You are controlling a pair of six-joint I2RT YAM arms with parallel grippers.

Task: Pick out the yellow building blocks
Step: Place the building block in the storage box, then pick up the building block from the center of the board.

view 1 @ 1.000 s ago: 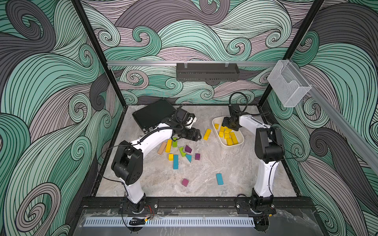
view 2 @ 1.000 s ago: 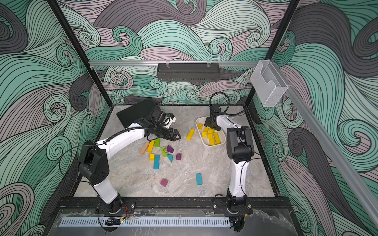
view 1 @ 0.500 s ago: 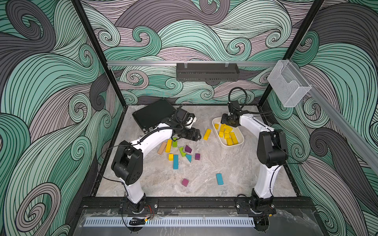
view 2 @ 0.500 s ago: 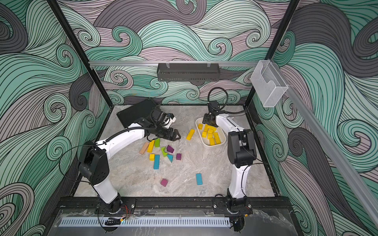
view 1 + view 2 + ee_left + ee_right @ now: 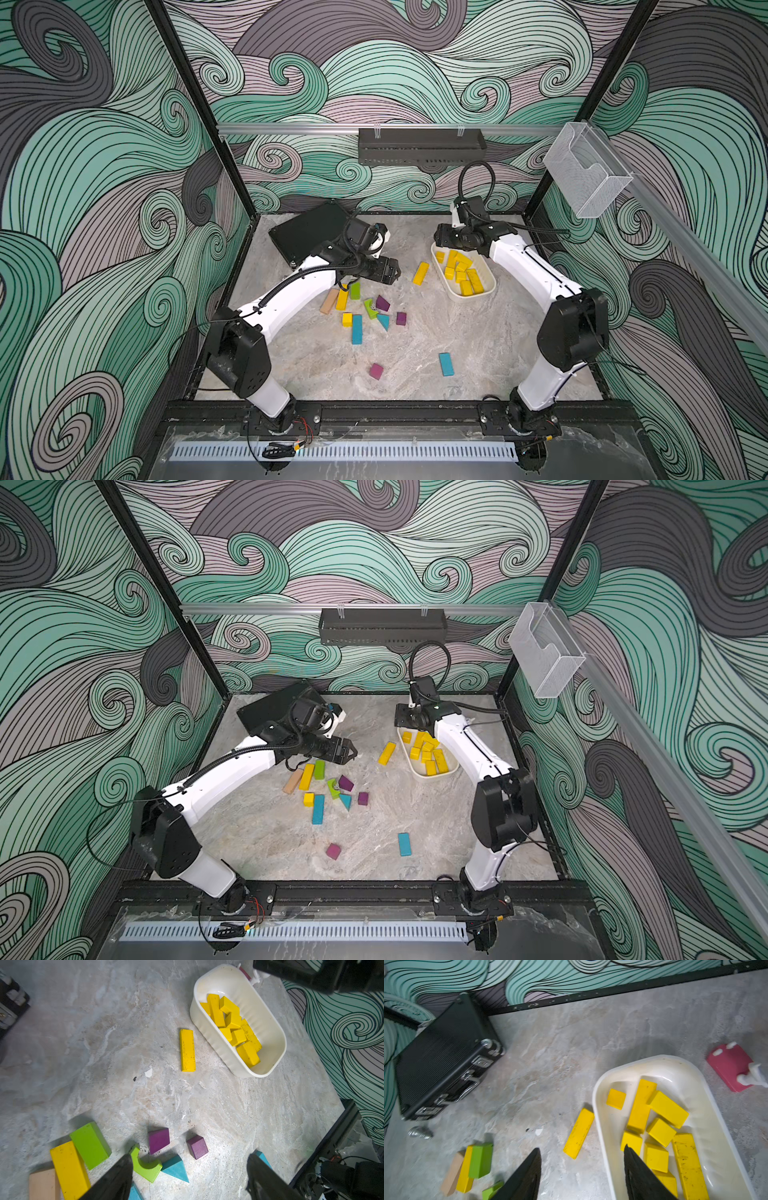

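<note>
One loose yellow bar just beside white tub, long axis aslant to its wall. Between both tools: left tool open, empty; right tool open, empty, nearer.

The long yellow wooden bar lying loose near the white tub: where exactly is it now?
In both top views the long yellow wooden bar lies flat on the marble table, just outside the white plastic tub, between it and the left gripper.

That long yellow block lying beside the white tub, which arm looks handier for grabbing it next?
Probably the right. Its open, empty claw hangs by the tub's far end, with the block just beside it. The left claw, also open and empty, is about as close, but sits nearer the mixed pile.
</note>
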